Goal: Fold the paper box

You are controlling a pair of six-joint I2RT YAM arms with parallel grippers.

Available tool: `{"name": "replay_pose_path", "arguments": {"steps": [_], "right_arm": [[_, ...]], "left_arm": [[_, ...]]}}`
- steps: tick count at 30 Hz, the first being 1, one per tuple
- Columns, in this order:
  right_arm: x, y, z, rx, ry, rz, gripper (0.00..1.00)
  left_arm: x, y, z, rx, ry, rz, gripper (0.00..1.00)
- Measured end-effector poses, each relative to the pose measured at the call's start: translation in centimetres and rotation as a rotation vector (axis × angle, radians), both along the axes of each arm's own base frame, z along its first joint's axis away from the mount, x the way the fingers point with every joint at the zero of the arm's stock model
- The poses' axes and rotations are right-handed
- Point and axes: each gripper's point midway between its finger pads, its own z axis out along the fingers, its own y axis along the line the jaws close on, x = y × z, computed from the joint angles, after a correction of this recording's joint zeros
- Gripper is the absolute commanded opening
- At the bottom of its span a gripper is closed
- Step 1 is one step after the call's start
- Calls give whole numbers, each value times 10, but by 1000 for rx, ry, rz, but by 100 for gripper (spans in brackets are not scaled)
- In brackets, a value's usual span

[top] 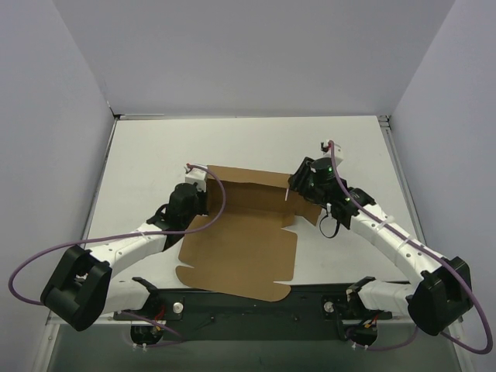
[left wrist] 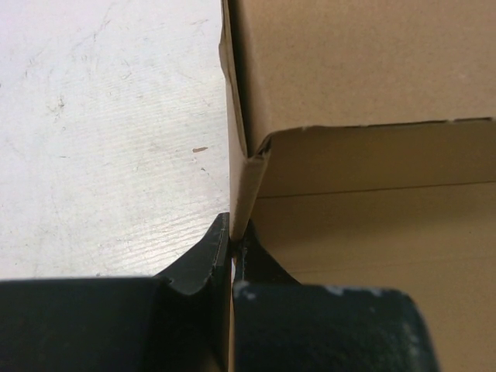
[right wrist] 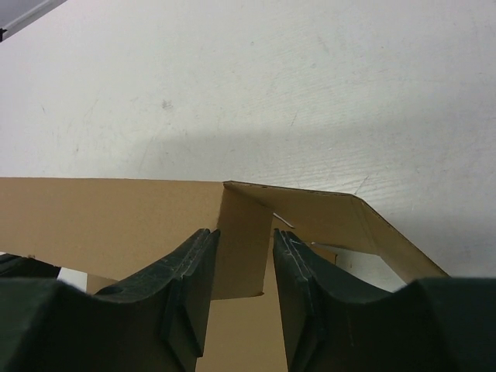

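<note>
Left gripper (left wrist: 232,246) pinched tight on raised left wall of paper box (top: 236,240), mid-table (top: 147,155). Right gripper (right wrist: 242,267) spread astride corner tab (right wrist: 244,229), not clamped. Far walls up; near panel flat, unfolded. Roughly midway.

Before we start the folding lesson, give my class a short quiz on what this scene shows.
1. True or false: the paper box is already folded shut.
2. Which is clamped shut on the cardboard: A, the left end effector, or B, the right end effector?
3. Fill in: the right end effector straddles an upright cardboard ____.
Key: 1 false; 2 A; 3 flap.
</note>
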Motion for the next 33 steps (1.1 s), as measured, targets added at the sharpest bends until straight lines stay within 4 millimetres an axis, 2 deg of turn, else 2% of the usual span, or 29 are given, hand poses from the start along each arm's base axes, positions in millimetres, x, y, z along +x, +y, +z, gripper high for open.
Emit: {"name": "replay_pose_path", "arguments": {"steps": [2,3,7,10,13,16,19,21,23,27,29,33], "right_arm": [[0,0,1,2,-5,-4,41],[0,-1,1,0,-7,-1,51],[-7,-5,3,-32,19,28,64],[-6,-13,26,-21,25,64,68],[7,-44,58,23,-23,29,70],[9,-80,67,24,-47,-33,73],[4,-106,48,20,-16,-67,73],[-1,-114,23,19,26,-71,73],[-13,-117,-17,14,100,-55,73],[-33,-102,-63,19,171,31,73],[-34,-89,-72,5,167,100,72],[-32,-47,-77,-54,113,294,72]], "left_arm": [[0,0,0,-4,-2,2,0],[0,0,0,-7,-1,4,0],[1,3,0,-11,-1,25,0],[1,6,1,-17,1,39,0],[1,10,3,-26,2,55,0],[2,15,2,-31,10,71,0],[2,19,0,-42,23,86,0],[3,20,1,-51,25,91,0],[3,21,0,-58,30,92,0],[3,20,0,-78,37,88,0],[3,19,0,-85,39,89,0],[3,17,0,-100,46,80,0]]}}
